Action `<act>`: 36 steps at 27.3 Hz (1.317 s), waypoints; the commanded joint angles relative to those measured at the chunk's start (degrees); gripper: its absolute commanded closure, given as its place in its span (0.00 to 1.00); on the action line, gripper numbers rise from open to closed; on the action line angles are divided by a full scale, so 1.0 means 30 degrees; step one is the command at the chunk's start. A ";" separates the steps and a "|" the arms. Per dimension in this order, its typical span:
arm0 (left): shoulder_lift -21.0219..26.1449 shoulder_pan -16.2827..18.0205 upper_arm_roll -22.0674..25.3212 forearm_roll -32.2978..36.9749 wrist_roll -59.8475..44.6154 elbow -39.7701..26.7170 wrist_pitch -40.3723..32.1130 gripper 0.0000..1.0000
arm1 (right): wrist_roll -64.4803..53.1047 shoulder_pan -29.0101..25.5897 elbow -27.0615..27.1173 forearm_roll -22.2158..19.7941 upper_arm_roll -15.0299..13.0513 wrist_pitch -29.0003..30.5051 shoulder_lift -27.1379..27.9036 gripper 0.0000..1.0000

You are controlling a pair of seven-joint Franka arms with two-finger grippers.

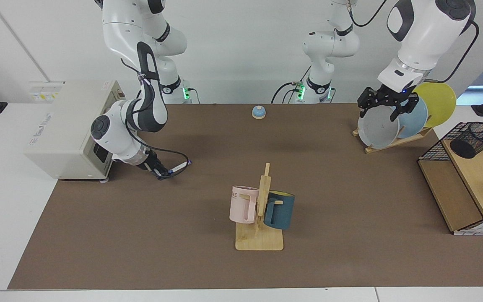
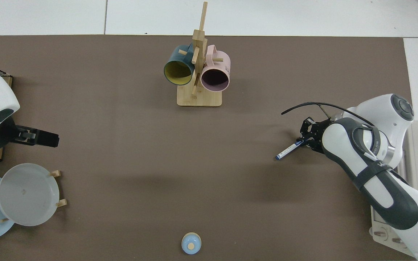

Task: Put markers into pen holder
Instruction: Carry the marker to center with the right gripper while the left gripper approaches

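The marker (image 1: 177, 167) (image 2: 288, 150), white with a blue cap, slants at the table's left side in the facing view. My right gripper (image 1: 160, 173) (image 2: 304, 140) is shut on its cap end, low over the mat. The pen holder (image 1: 474, 141), a black mesh cup, lies tilted on the wooden shelf at the far right; the top view does not show it. My left gripper (image 1: 386, 110) (image 2: 51, 139) hangs open and empty above the plate rack, waiting.
A wooden mug rack (image 1: 259, 239) (image 2: 199, 98) with a pink mug (image 1: 242, 204) and a blue mug (image 1: 280, 209) stands mid-table. Plates on a rack (image 1: 379, 128) (image 2: 27, 194), a small blue bell (image 1: 258, 112), a beige box (image 1: 67, 128) and a wire basket (image 1: 434, 149) line the edges.
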 commanded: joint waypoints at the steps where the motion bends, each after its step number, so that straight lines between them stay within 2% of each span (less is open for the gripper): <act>1: -0.0367 -0.0209 0.0148 -0.0079 0.0340 -0.0268 -0.0073 0.00 | -0.0261 0.0089 0.0404 0.0330 0.0007 -0.0764 -0.0044 1.00; 8: -0.0221 -0.0412 0.0148 -0.0108 0.1801 0.0024 0.0102 0.00 | 0.2486 0.0089 0.2100 0.0622 0.0124 -0.3016 -0.0248 1.00; 11: -0.0133 -0.0472 0.0148 -0.0079 0.4024 0.0171 0.0219 0.00 | 0.4015 0.0468 0.2776 0.1644 0.0125 -0.4043 -0.0599 1.00; 15: -0.0104 -0.0472 0.0148 -0.0020 0.7042 0.0201 0.0366 0.00 | 0.4951 0.0762 0.2806 0.2991 0.0154 -0.4776 -0.1244 1.00; 20: -0.0074 -0.0530 0.0148 0.0009 1.0965 0.0171 0.0716 0.00 | 0.7147 0.1581 0.3683 0.5599 0.0154 -0.5714 -0.1333 1.00; 22: -0.0104 -0.0589 0.0148 -0.0049 1.2987 0.0142 0.0893 0.00 | 0.8406 0.2224 0.4006 0.6361 0.0154 -0.5715 -0.1333 1.00; 27: -0.0133 -0.0589 0.0178 -0.0167 1.5660 0.0113 0.1040 0.00 | 1.1336 0.4303 0.4767 0.7184 0.0154 -0.5073 -0.1333 1.00; 31: -0.0133 -0.0677 0.0090 -0.0254 1.6772 0.0025 0.1127 0.00 | 1.3915 0.5623 0.5004 0.7915 0.0154 -0.3639 -0.1391 1.00; 36: -0.0133 -0.1438 0.0119 -0.0401 1.9177 -0.0004 0.1303 0.00 | 1.5791 0.7381 0.5004 0.8971 0.0154 -0.1735 -0.1392 1.00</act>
